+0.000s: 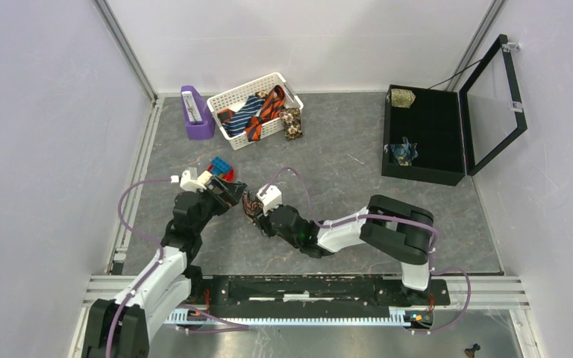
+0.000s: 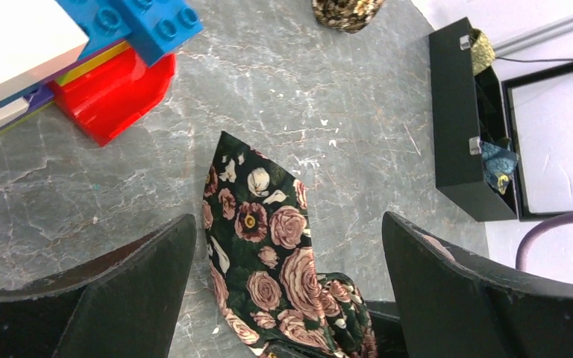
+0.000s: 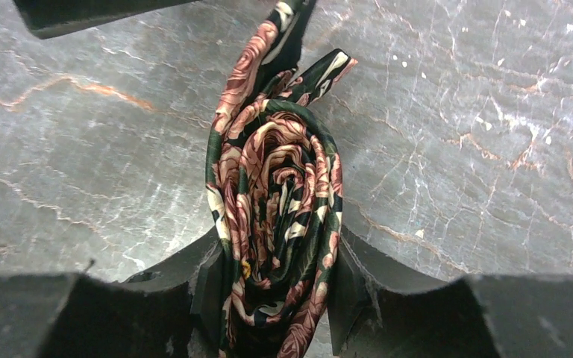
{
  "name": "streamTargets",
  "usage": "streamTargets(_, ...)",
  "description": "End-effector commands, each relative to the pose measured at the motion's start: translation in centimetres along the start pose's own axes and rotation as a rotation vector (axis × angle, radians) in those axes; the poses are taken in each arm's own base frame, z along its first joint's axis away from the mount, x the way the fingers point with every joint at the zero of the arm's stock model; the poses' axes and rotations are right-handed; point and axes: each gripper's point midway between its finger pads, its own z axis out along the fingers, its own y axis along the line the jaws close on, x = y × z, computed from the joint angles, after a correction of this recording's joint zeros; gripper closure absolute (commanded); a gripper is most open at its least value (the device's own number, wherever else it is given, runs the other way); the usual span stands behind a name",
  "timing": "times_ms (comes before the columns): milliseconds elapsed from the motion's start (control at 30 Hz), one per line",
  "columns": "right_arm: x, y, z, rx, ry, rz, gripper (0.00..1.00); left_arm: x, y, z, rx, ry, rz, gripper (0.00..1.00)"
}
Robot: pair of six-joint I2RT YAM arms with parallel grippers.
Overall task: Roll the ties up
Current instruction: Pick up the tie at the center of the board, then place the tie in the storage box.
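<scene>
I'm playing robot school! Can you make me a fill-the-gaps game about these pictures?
The floral tie sits clamped in the ____ arm's jaws.
The left gripper is ____.
The black case holds ____ rolled ties.
The striped ties lie in a white ____.
Missing: right, open, two, basket.

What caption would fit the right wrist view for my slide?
Right pincer clamps a rolled floral tie over the grey table.

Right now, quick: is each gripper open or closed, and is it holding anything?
Left gripper: open, holding nothing; the floral tie lies beyond its fingertips.
Right gripper: closed on the rolled part of the floral tie.
</scene>
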Motion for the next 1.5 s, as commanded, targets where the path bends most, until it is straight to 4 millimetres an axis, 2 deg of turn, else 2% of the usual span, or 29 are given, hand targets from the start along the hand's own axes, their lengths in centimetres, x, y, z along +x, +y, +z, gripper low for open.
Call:
streamTargets(0,-4.9,1.1,-1.6,-0.070,-0.107,0.002,0.76,-1.9,-2.8,-0.8,0.091,-0.027,0.137,0.00)
streamTargets(133,-5.8,0.3,-2.9,-0.169,-0.086,0.087,0.76,-2.2,-4.4,-1.8,0.193,-0.076,0.192,0.00)
streamTargets(367,-8.3,-2.7,-5.8,-0.296,-0.043,0.123,0.76,-2.1,-9.8,-4.4,0.515,-0.168,0.289,0.00)
streamTargets(533,-9.2,-5.3,-8.0,-0.332,0.011,0.100,0.76,-2.3,-13.1,-6.6,0.711,-0.211,0.344,0.10)
streamTargets(700,-9.5,-5.8,-10.9,-0.458,0.028,0.098,0.77,-0.5,-16.6,-8.3,0.923,-0.156,0.392,0.15)
streamTargets(800,-9.8,-5.3,-12.5,-0.550,0.009,0.089,0.78,1.2,-18.6,-9.0,1.031,-0.096,0.438,0.16)
streamTargets(900,-10.1,-4.9,-13.9,-0.613,-0.024,0.067,0.80,2.1,-20.2,-9.2,1.080,-0.046,0.470,0.17)
streamTargets(1033,-10.9,-4.0,-15.5,-0.703,-0.080,0.025,0.88,3.3,-21.0,-8.9,1.085,0.019,0.522,0.18)
streamTargets(1167,-12.1,-3.2,-16.7,-0.767,-0.138,-0.004,0.89,4.4,-21.6,-9.2,1.125,0.084,0.528,0.19)
streamTargets(1300,-13.4,-2.8,-17.5,-0.788,-0.178,-0.004,0.89,4.8,-22.0,-9.7,1.150,0.116,0.505,0.27)
streamTargets(1467,-13.8,-3.0,-17.3,-0.770,-0.172,0.025,0.89,4.1,-21.5,-10.0,1.067,0.049,0.528,0.05)
